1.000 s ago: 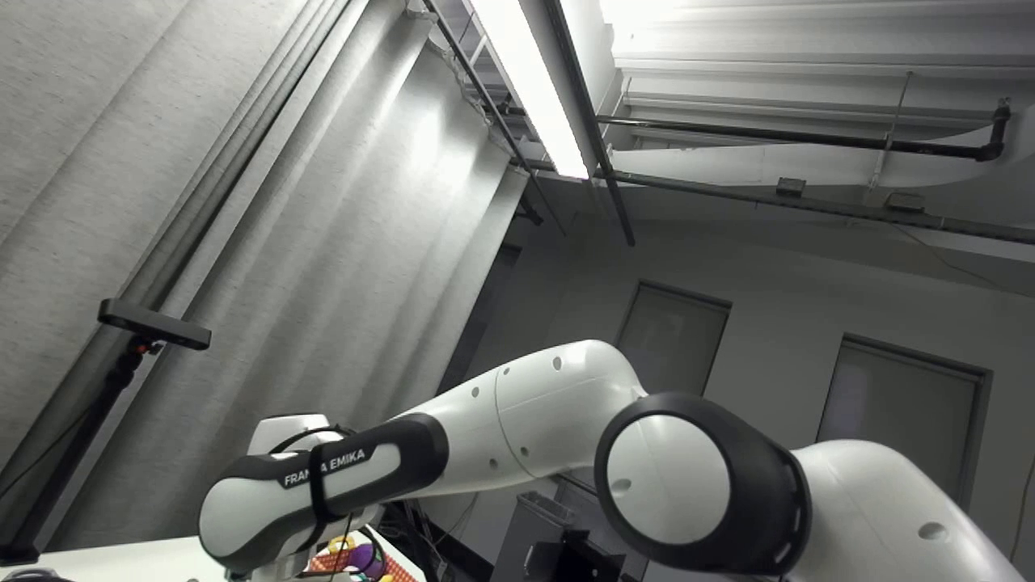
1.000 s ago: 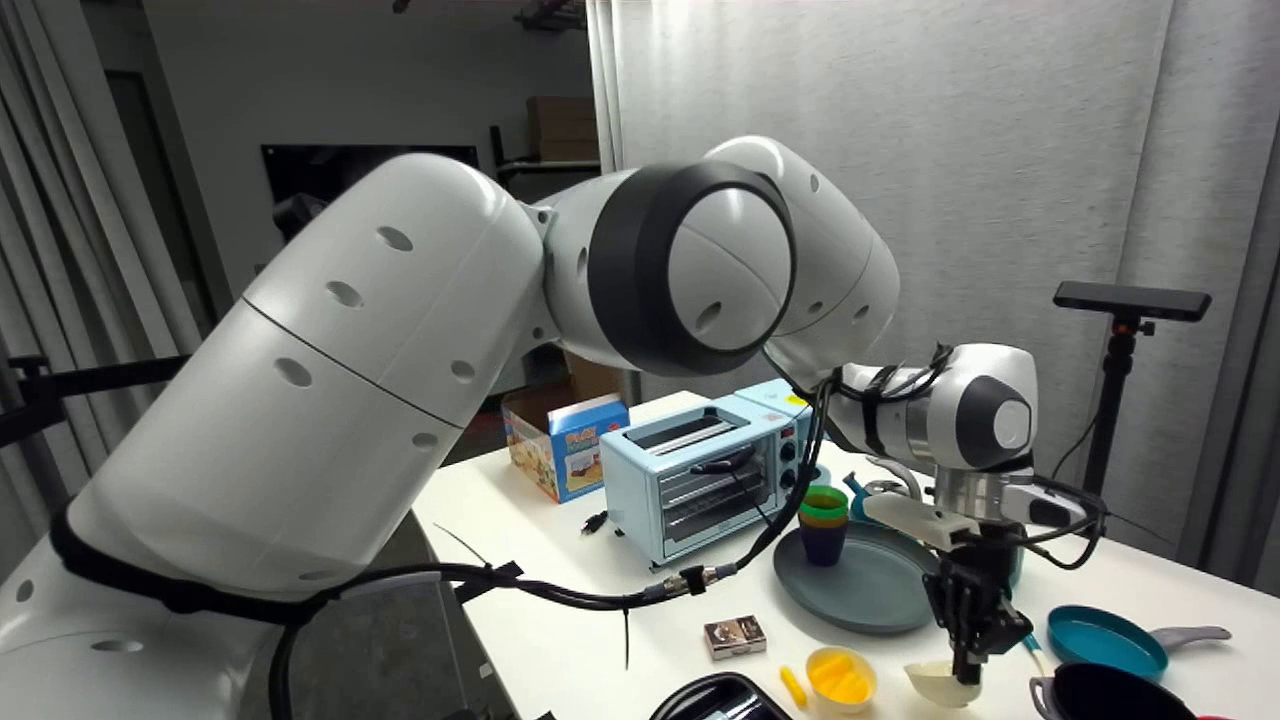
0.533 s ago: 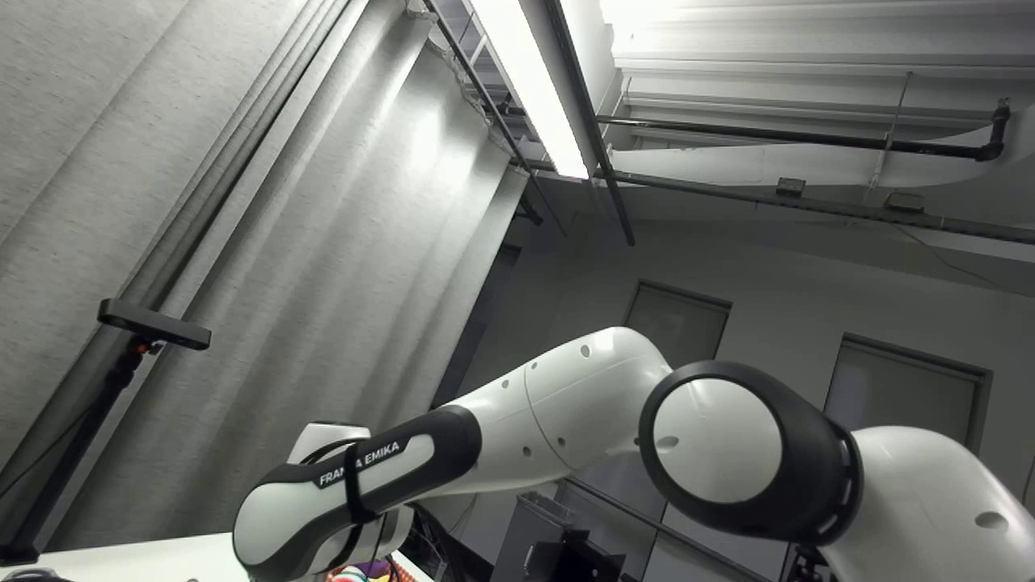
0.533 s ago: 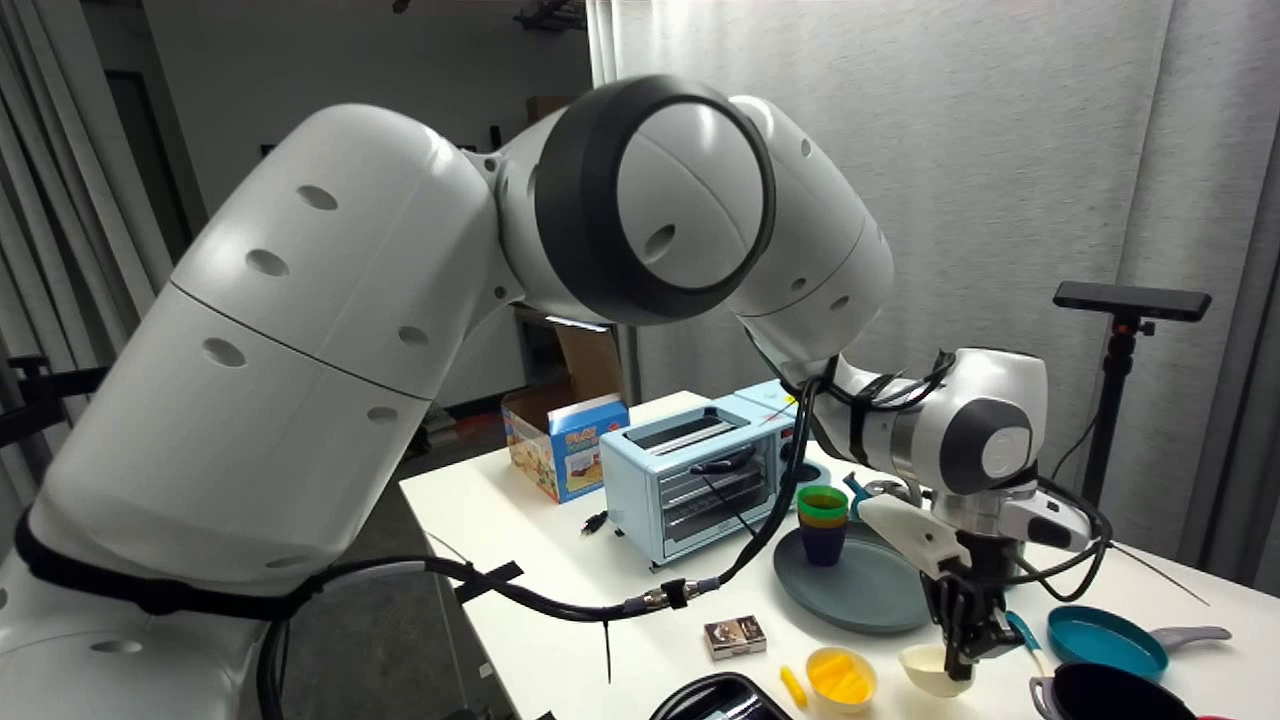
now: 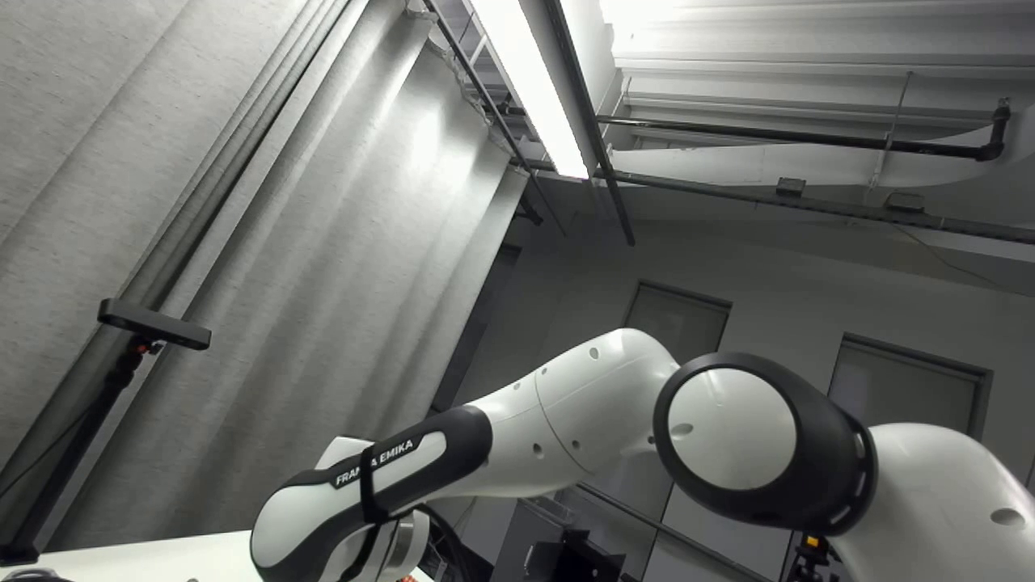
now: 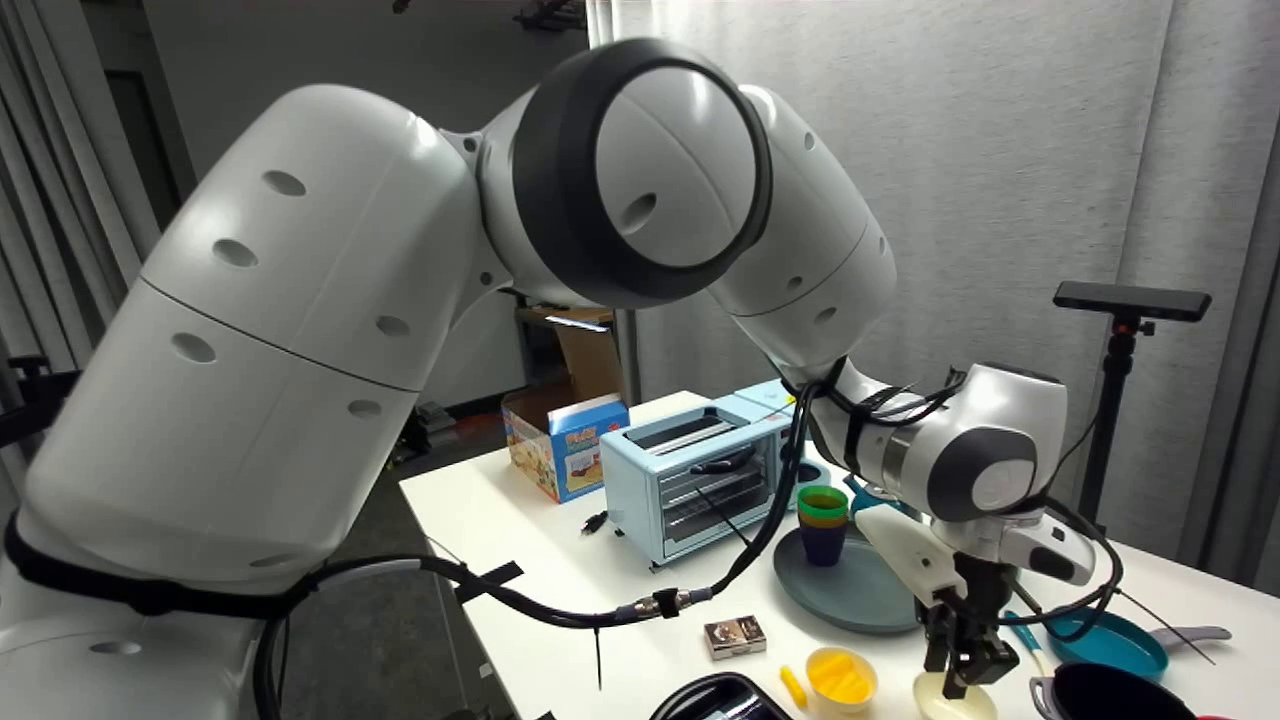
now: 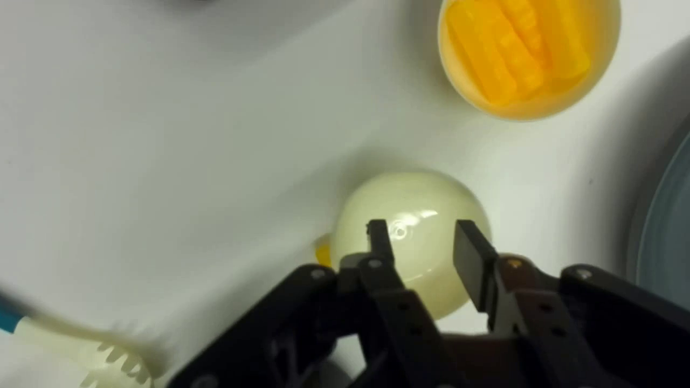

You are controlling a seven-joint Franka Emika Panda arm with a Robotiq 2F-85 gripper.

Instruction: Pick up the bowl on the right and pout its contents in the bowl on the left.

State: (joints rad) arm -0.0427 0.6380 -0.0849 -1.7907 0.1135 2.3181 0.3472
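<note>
While fingers (image 7: pixel 471 258) gape over a seemingly empty bowl (image 7: pixel 423 242), bowl of yellow pieces (image 7: pixel 601 32), plate (image 6: pixel 850 597), pot (image 6: pixel 1115 692) nearby

Wrist cam looks down close on 2 bowls (image 7: pixel 423 231). An ext. view looks over table (image 6: pixel 560 660), an ext. view up at lamp (image 5: pixel 538 89); both share arm (image 6: pixel 680 165) & curtain (image 5: pixel 356 267).

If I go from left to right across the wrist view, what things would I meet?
Going by the middle of what shows: a teal-and-cream toothed utensil, a small yellow piece, a glossy cream round bowl, a pale round bowl holding yellow-orange sticks, a grey-blue round plate.
</note>
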